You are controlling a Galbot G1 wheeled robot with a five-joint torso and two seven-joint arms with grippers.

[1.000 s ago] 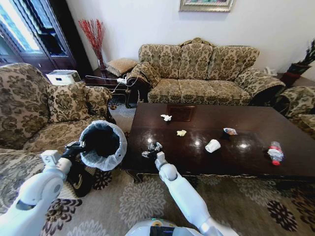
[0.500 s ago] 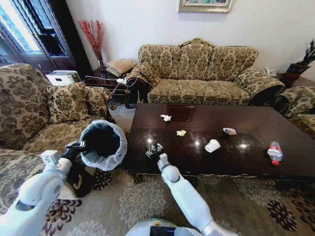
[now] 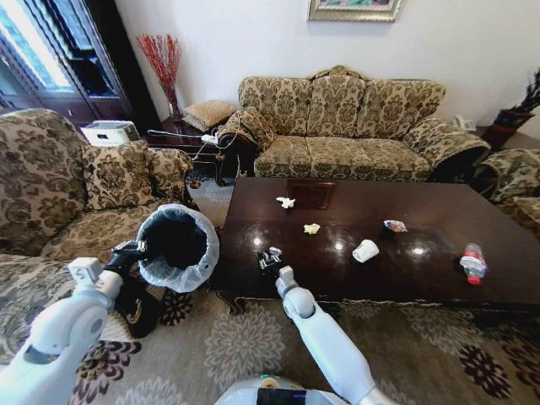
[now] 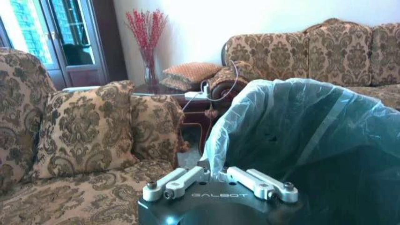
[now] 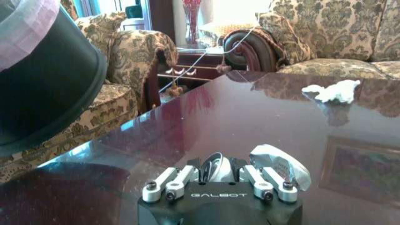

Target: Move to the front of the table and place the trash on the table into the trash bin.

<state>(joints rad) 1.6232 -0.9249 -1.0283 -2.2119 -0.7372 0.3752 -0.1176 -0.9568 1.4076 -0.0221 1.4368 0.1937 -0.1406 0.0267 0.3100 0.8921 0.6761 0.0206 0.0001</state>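
On the dark glossy table [image 3: 422,283], near its front left corner, my right gripper [image 3: 270,260] [image 5: 217,167] is shut on a crinkled silvery wrapper [image 5: 282,165]. More trash lies farther along the top: a white paper wad [image 3: 285,202] [image 5: 331,91], a yellowish wad [image 3: 311,228], another wrapper [image 3: 394,225], a white paper cup [image 3: 364,251] and a clear bottle with a red label [image 3: 472,262]. My left gripper [image 3: 126,251] [image 4: 218,177] is shut on the bag-lined rim of the trash bin [image 3: 177,247] [image 4: 312,136], held tilted off the table's left end.
A patterned armchair with a cushion [image 3: 114,177] stands behind the bin. A long sofa [image 3: 354,126] runs along the table's far side, with a side table and cables [image 3: 207,139] beside it. Patterned carpet [image 3: 228,346] lies in front of the table.
My right gripper has slid a little to the right along the table's front and its fingers have closed on the silvery wrapper. The left arm and bin have stayed put.
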